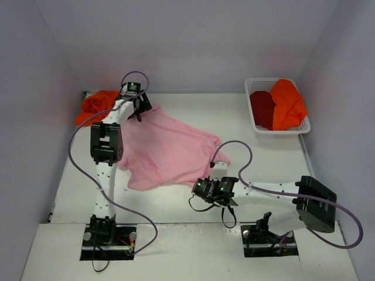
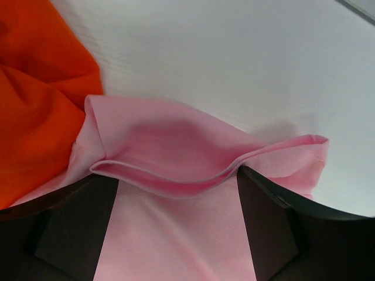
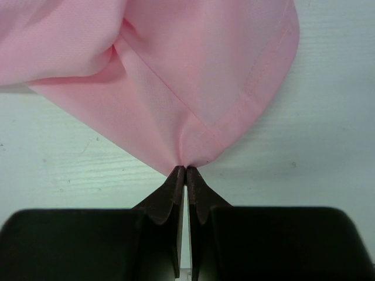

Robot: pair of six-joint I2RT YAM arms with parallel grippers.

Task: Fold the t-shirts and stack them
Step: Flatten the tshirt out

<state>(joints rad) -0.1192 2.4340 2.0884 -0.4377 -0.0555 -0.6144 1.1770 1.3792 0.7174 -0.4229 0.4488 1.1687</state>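
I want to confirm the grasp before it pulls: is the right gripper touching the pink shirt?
Touching. In the right wrist view the right gripper is shut, pinching the hemmed corner of the pink shirt.

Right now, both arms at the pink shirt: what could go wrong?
1. The right gripper pinches only the very corner tip of the pink shirt; a pull may slip it free.
2. The left gripper is open around its far edge, where it meets the orange shirt; closing could snag that too.
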